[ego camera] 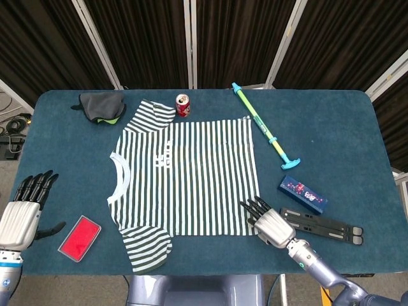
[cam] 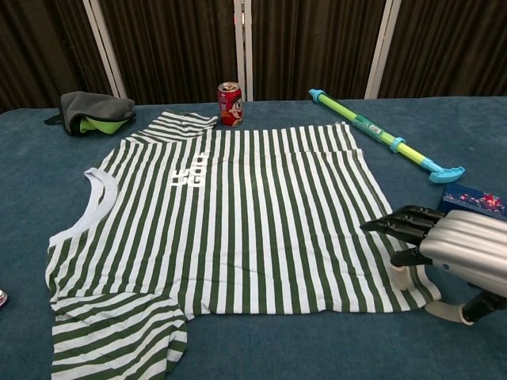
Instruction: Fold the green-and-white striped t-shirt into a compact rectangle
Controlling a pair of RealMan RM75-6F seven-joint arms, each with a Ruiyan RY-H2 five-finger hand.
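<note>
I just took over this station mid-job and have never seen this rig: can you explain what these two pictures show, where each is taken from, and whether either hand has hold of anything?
The rig is a robot with two arms, each ending in a five-finger hand. The head view looks down on the whole blue table; the chest view looks low across it from the robot's front.

The striped t-shirt lies flat and unfolded. Around it lie a red can, a grey cloth bundle, a green-and-blue stick toy, a small blue box, a black folded stand and a red card.

The right hand sits at the shirt's near right corner, fingers spread over the hem; whether it grips the cloth cannot be told. The left hand is off to the side, open, holding nothing.
</note>
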